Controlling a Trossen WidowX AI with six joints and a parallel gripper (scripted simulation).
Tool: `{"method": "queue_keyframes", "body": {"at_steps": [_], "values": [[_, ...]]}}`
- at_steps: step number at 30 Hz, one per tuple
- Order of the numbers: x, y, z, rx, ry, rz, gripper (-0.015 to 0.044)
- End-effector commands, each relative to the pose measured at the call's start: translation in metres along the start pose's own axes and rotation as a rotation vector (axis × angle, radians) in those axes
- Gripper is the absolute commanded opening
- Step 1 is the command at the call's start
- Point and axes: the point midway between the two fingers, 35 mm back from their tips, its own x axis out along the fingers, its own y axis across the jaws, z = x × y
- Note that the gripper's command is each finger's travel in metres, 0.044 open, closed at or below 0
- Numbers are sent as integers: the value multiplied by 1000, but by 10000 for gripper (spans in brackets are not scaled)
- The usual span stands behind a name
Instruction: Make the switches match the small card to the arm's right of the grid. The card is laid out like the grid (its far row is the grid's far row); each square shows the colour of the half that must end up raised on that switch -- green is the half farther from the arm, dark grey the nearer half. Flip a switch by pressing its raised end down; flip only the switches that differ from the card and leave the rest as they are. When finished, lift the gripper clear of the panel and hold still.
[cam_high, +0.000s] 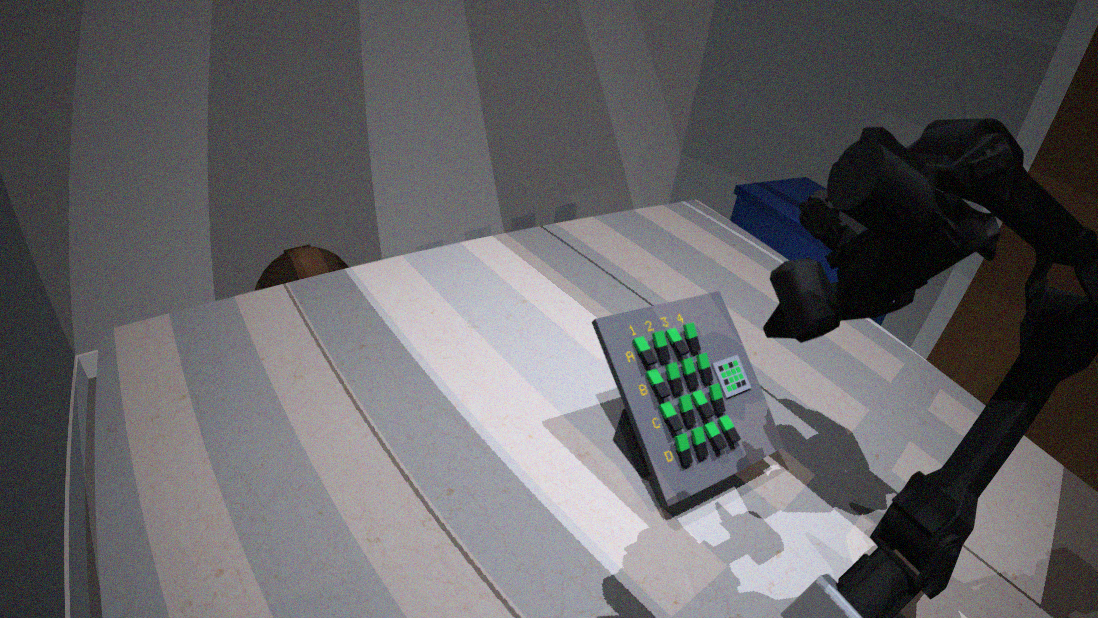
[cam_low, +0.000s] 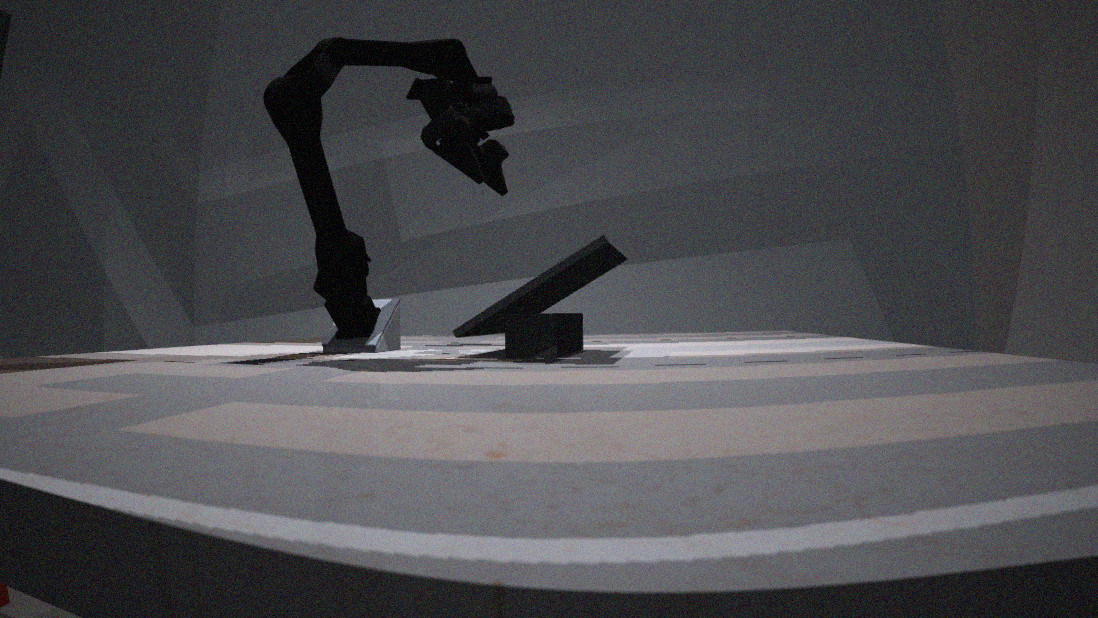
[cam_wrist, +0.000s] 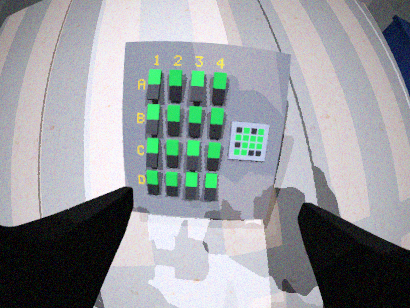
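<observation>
The grey tilted panel carries a four-by-four grid of green and dark grey switches. In the wrist view, switches A1, A3, B1, C1, C3, D3 and D4 look raised at the dark near half. The others look green-raised; D1 is less clear. The card shows dark at A1, A3, C1, D3, D4, green elsewhere. My gripper is open and empty, above the panel's near side, touching nothing.
The panel rests on a dark support block on the striped table. A blue box is beyond the table's edge. A round brown object is behind the far edge.
</observation>
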Motion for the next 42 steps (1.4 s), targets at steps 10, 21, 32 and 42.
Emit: {"method": "queue_keyframes", "body": {"at_steps": [10, 21, 32, 42], "values": [[90, 66, 1, -30, 13, 11, 138], [125, 66, 0, -30, -14, 11, 0], [140, 66, 0, -29, -15, 10, 0], [149, 66, 0, -29, -15, 10, 0]]}}
